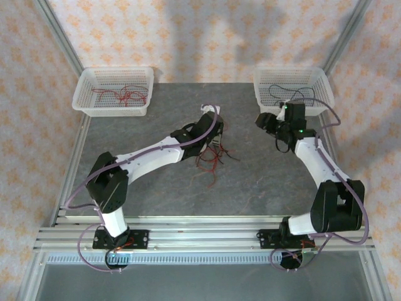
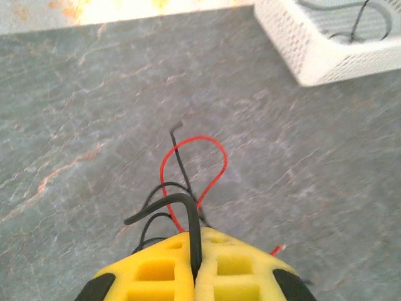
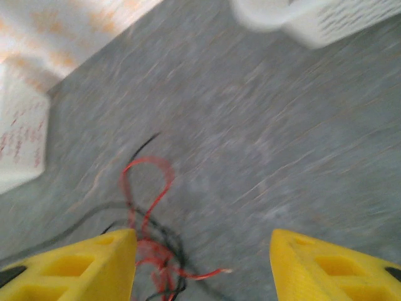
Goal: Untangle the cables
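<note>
Top view: the cables (image 1: 213, 157) lie tangled mid-bench (image 1: 156, 207) under the left pincer (image 1: 213, 144). The right pincer (image 1: 267, 122) hangs near the right basket (image 1: 321, 103).

Left wrist: this pincer is clenched on a black cable (image 2: 178, 197), with a red loop (image 2: 202, 137) just beyond. I judge one strand is being singled out. Next, it needs drawing clear while the rest is pinned.

Right wrist: the fingers are spread wide, released, above the bundle. Blur hides which strands cross.

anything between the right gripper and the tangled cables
Nothing visible: bare table lies between the open right gripper and the cables. The left gripper is shut on a black cable at the tangle.
</note>
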You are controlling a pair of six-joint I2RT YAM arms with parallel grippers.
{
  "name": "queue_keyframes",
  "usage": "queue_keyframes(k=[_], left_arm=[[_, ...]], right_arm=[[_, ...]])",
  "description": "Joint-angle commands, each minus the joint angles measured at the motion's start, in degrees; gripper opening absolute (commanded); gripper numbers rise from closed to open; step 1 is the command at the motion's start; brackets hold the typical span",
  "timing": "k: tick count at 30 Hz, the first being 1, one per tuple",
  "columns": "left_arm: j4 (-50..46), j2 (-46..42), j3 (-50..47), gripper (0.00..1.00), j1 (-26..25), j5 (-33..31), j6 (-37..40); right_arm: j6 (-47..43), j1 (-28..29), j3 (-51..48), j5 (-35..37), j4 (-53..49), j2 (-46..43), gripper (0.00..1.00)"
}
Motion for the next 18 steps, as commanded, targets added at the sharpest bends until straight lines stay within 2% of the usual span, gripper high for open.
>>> queue_keyframes(k=[1, 5, 9, 12, 18], left_arm=[[-0.46, -2.02, 1.62, 0.0, -0.31, 3.06, -0.73], [0.08, -3.06, 2.14, 0.0, -0.36, 4.08, -0.92], [0.22, -3.46, 3.0, 0.0, -0.35, 4.89, -0.99], [0.34, -4.06, 3.43, 0.0, -0.29, 5.46, -1.02], [-0.16, -5.42, 4.61, 0.0, -0.29, 6.64, -1.17]], right_arm=[[5.01, 4.44, -3.01, -8.87, 7.29, -0.08, 0.57], [8.68, 12.08, -5.1, -8.5, 11.84, 2.53, 0.55], [12.63, 17.95, -5.98, -4.84, 16.18, 5.48, 0.51], [16.0, 19.79, -6.95, -0.82, 20.24, 6.87, 0.48], [20.28, 21.05, -6.3, 1.4, 26.42, 13.22, 0.41]])
